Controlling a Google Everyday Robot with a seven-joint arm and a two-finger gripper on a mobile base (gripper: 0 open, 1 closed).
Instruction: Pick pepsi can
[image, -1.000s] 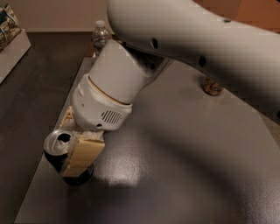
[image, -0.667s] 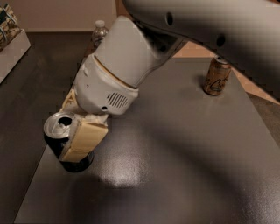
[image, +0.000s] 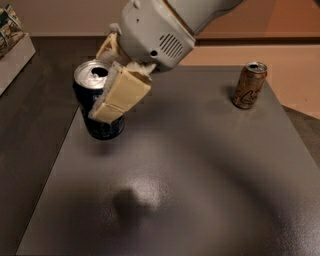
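upper left of the frame: gripper (image: 102, 95) clamped on the pepsi can (image: 86, 97), cream fingers (image: 120, 95) across its side, can held slightly tilted above the dark table (image: 200, 175). upper right, well apart: gold-tan can (image: 249, 85), upright on the table.

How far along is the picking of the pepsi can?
Done: the gripper is shut on the pepsi can. In hand: the lift. The can seems clear of the table, with a shadow lying apart from it. Left: little, perhaps raising it higher.
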